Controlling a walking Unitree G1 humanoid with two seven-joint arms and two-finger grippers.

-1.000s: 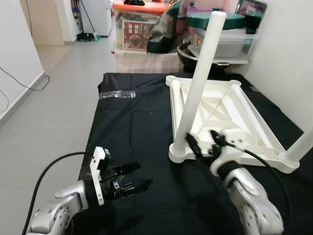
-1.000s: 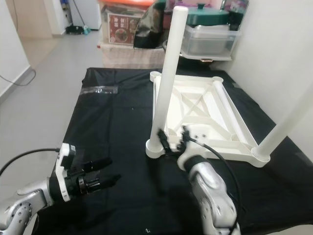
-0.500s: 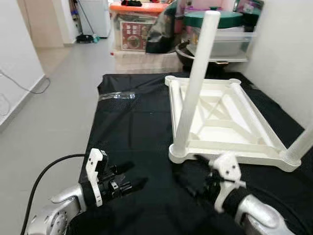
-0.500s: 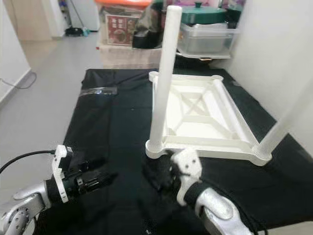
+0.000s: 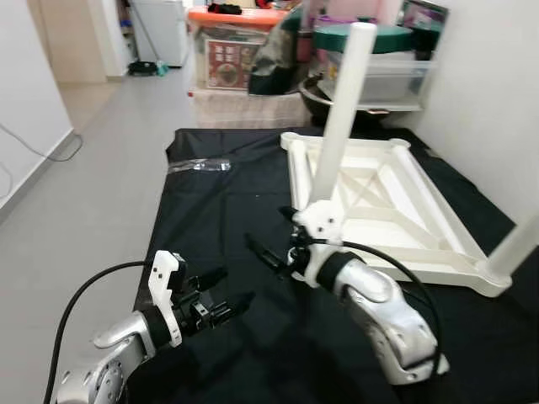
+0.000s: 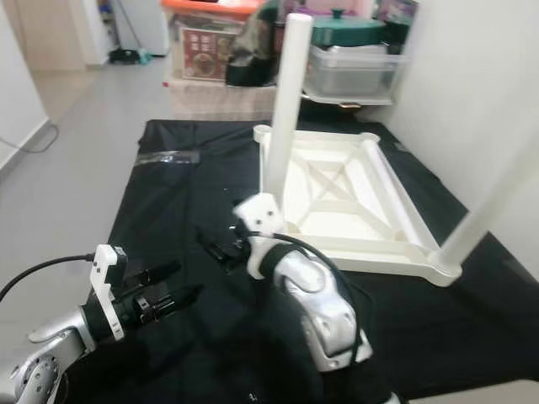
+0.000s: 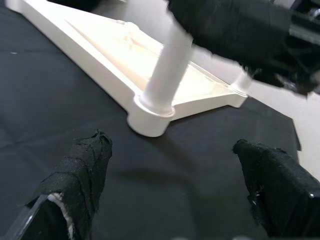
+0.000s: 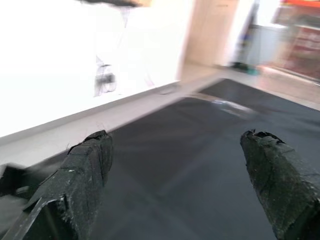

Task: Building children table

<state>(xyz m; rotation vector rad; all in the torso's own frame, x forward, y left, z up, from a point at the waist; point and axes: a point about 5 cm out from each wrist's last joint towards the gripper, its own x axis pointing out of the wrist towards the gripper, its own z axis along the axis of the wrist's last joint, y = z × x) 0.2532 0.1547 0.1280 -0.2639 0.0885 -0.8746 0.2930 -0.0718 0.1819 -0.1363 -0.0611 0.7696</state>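
Both grippers empty over a black mat on the floor.

White table frame lies upside down at the black mat's right edge, its far-right leg cut off; left gripper and right gripper hang with fingers spread above bare mat.

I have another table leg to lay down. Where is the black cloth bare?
Bare cloth lies between the clear plastic bag and the left end effector, left of the upturned white table. Around the table's near corner leg it is crowded by the right end effector.
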